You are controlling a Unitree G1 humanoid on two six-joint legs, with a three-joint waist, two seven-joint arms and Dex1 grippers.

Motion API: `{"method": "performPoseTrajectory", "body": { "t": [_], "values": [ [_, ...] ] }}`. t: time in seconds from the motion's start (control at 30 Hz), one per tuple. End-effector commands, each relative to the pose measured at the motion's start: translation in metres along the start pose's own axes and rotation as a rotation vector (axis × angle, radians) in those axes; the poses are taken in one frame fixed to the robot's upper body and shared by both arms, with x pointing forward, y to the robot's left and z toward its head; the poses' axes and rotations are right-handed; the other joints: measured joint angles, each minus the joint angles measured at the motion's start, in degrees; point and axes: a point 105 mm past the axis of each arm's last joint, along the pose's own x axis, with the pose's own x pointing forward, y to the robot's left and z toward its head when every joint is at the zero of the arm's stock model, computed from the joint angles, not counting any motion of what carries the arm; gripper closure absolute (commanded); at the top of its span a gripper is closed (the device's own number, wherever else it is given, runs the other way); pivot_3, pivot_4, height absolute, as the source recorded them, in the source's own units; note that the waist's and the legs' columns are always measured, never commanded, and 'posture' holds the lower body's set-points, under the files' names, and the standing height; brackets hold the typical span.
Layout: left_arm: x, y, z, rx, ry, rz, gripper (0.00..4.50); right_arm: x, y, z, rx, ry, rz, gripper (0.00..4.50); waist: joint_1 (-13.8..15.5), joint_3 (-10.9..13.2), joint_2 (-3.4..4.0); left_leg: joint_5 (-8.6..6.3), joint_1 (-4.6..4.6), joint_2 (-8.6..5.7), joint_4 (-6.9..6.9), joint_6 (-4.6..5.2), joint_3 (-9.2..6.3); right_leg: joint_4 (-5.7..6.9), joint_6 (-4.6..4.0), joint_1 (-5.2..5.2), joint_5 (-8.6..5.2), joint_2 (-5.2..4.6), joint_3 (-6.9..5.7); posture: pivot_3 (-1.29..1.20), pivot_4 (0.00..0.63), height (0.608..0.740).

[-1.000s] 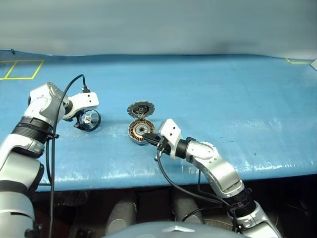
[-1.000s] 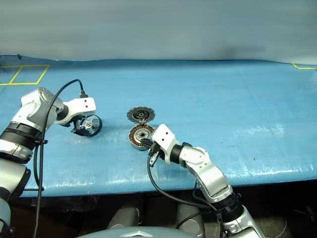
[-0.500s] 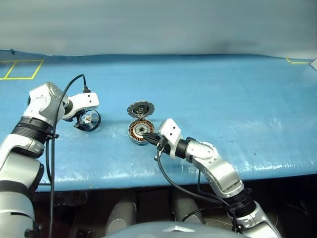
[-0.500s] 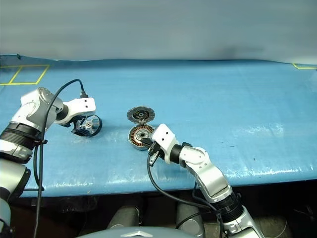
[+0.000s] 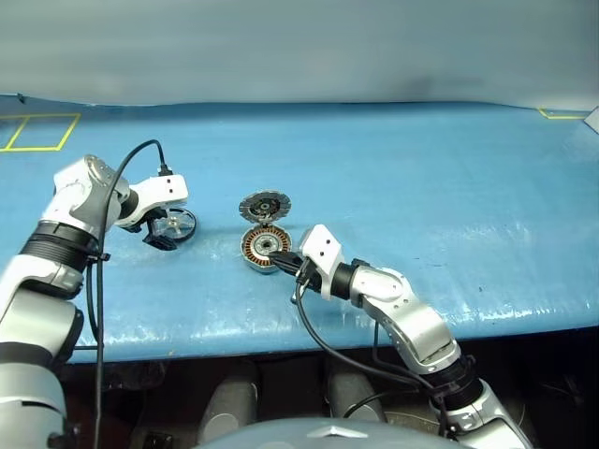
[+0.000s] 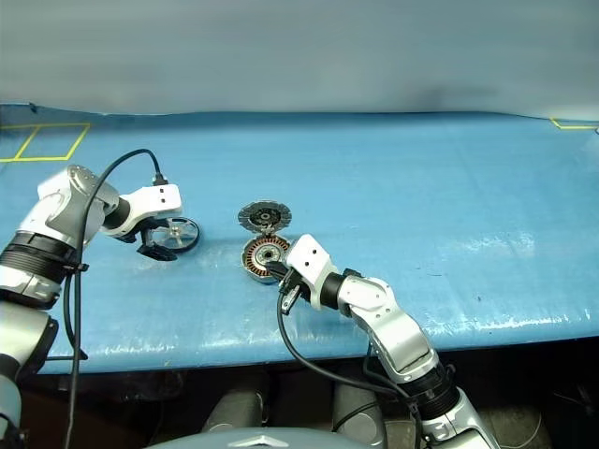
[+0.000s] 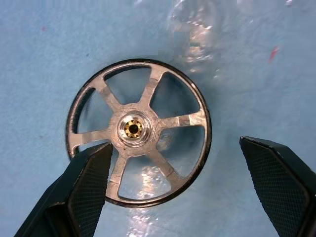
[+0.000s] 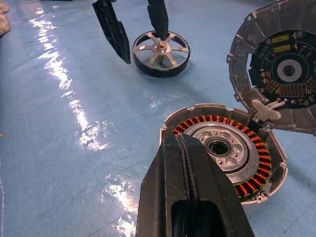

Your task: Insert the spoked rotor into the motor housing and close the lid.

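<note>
Motor housing (image 8: 224, 153) open, lid (image 8: 279, 66) up; spoked rotor (image 7: 139, 132) outside, flat.

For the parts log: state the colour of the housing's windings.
Copper-orange windings ring the silver-grey housing; clearest in the right wrist view.

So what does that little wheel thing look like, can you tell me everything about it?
The little wheel is a thin dark ring with six silvery metal spokes running to a round silver hub that has a small brass-coloured centre. It looks like metal. It lies flat on the blue table cover, off to the left of the round motor case and apart from it. The left claw hangs open right over it, one black finger across its rim and the other out to the side. Nothing grips it.
</note>
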Motion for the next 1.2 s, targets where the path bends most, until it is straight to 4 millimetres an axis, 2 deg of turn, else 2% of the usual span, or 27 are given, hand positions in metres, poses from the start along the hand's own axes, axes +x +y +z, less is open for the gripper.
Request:
{"method": "performPoseTrajectory", "body": {
  "t": [0.03,0.1,0.23,0.37,0.57,1.2],
  "values": [
    [-0.023,-0.006,0.005,0.053,-0.015,-0.059,0.00,-0.001,0.002,0.008,-0.027,-0.033,0.005,4.49,0.0,0.0,0.00,0.00,0.00,0.01,-0.01,0.00,0.00,0.00,0.00,-0.01,0.00,0.01,0.00,0.00,0.150,0.740],
    [-0.026,-0.007,0.005,0.072,-0.004,-0.066,0.00,0.000,0.002,0.007,-0.026,-0.031,0.004,4.49,0.1,0.0,0.00,0.00,0.01,0.02,-0.01,0.00,0.00,0.01,-0.01,0.00,-0.01,0.02,0.01,0.00,0.150,0.740],
    [-0.030,0.003,0.012,0.087,-0.014,0.007,0.00,0.000,0.001,0.006,-0.025,-0.029,0.002,4.49,0.2,0.0,-0.01,0.00,0.01,0.05,0.02,0.00,0.00,0.01,-0.01,0.01,-0.01,0.07,0.01,0.00,0.150,0.740],
    [-0.022,0.016,0.014,0.090,0.009,0.099,0.00,0.001,0.001,0.007,-0.029,-0.031,0.000,4.49,0.3,0.0,-0.02,0.00,0.02,0.05,0.02,0.00,-0.02,0.01,-0.01,0.04,-0.01,0.08,0.01,0.00,0.150,0.740],
    [-0.012,0.014,0.013,0.112,0.038,0.073,0.00,-0.001,-0.001,0.006,-0.035,-0.026,-0.015,4.49,0.0,0.0,-0.02,0.00,0.00,0.06,0.00,0.00,0.01,0.01,-0.02,-0.01,0.00,0.09,0.05,0.00,0.150,0.740],
    [-0.006,0.013,0.004,0.082,0.044,0.059,0.00,-0.001,-0.002,0.006,-0.039,-0.019,-0.022,4.49,0.1,0.0,-0.02,0.00,0.01,0.06,0.01,0.00,0.01,0.01,-0.02,0.01,0.00,0.09,0.05,0.00,0.150,0.740]
  ]
}}
